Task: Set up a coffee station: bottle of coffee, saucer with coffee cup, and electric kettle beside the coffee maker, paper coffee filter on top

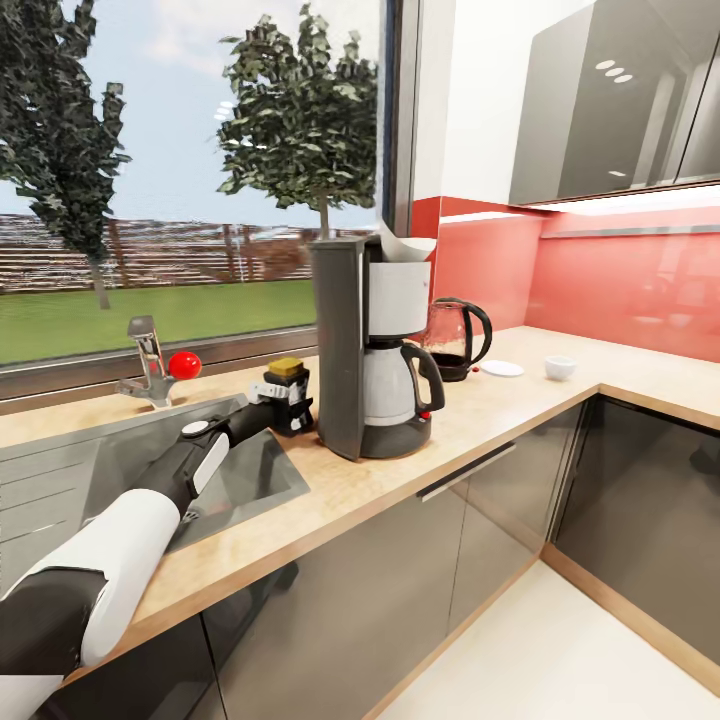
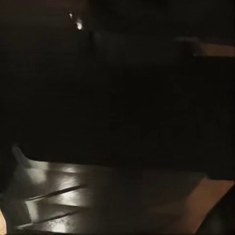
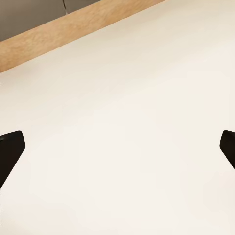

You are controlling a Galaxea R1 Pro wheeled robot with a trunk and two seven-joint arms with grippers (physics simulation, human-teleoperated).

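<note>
The dark grey coffee maker stands on the wooden countertop with a white paper filter sticking out of its top. Just to its left, at the sink's corner, is the dark bottle of coffee with a tan lid, and my left gripper is shut around it. The left wrist view is nearly black, very close to something dark. Behind the coffee maker on its right is the glass electric kettle, then the white saucer, and farther right the white cup sits apart on the counter. My right gripper hangs open over pale floor.
A steel sink lies under my left arm, with a faucet and a red knob behind it. A window, a red backsplash and grey upper cabinets back the L-shaped counter. A wooden plinth edges the floor.
</note>
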